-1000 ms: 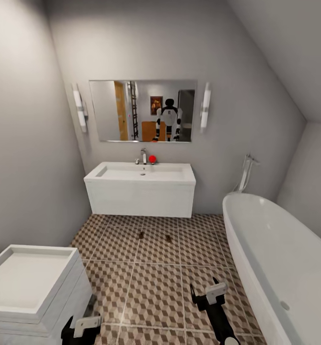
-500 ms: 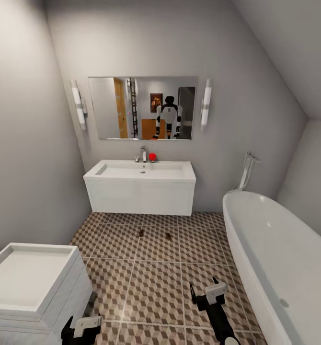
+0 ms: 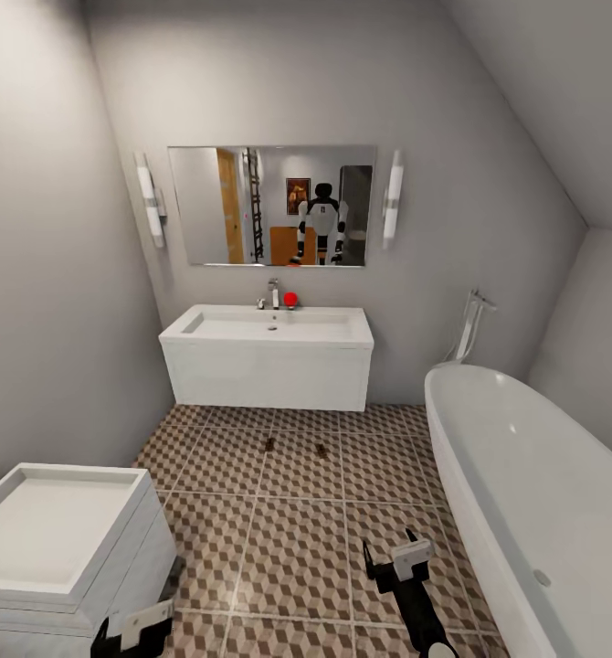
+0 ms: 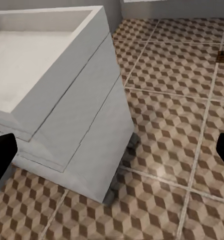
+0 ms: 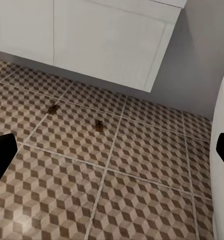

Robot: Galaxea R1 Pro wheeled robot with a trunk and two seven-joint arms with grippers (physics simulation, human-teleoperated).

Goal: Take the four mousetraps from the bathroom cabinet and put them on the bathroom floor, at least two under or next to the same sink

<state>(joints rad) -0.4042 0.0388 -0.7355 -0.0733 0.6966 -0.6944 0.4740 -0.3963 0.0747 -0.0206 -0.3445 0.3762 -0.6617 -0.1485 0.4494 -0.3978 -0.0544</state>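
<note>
Two small brown mousetraps [image 3: 269, 445] [image 3: 321, 450] lie on the cube-patterned bathroom floor [image 3: 297, 548], just in front of the white wall-hung sink [image 3: 269, 361]. The right wrist view shows the same pair of mousetraps [image 5: 53, 109] [image 5: 98, 125] below the sink [image 5: 106, 45]. One mousetrap [image 4: 223, 56] sits at the edge of the left wrist view. My left gripper [image 3: 131, 632] [image 4: 112, 155] hangs open and empty beside a white box unit. My right gripper [image 3: 390, 553] [image 5: 112, 150] is open and empty above the tiles. An orange-brown cabinet [image 3: 283, 249] appears as a reflection in the mirror.
A white box-shaped unit [image 3: 59, 539] with a recessed top stands at the near left, close to my left arm. An oval white bathtub [image 3: 525, 493] runs along the right. The mirror [image 3: 271, 206] hangs above the sink, where a red object [image 3: 290, 300] sits by the faucet.
My left gripper has dropped lower and to the left in the head view. The view itself tilted slightly a second ago. The right arm and mousetraps have not moved.
</note>
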